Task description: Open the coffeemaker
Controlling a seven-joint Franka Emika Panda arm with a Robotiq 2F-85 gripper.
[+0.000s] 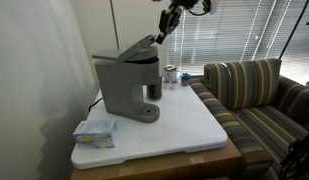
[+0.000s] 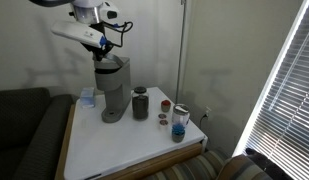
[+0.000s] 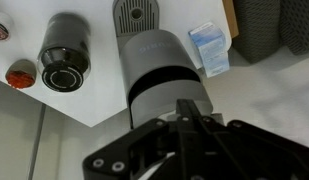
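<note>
The grey boxy coffeemaker stands on the white tabletop and shows in both exterior views. Its grey top lid is tilted up at the front. In the wrist view I look down on its grey top with a dark band. My gripper is just above the raised end of the lid and shows above the machine in an exterior view. Its fingers are pressed together with nothing between them. I cannot tell whether they touch the lid.
A dark lidded jar stands beside the coffeemaker, with a red-lidded jar and a blue jar further along. A blue-white box lies on the white tabletop. A striped sofa borders the table.
</note>
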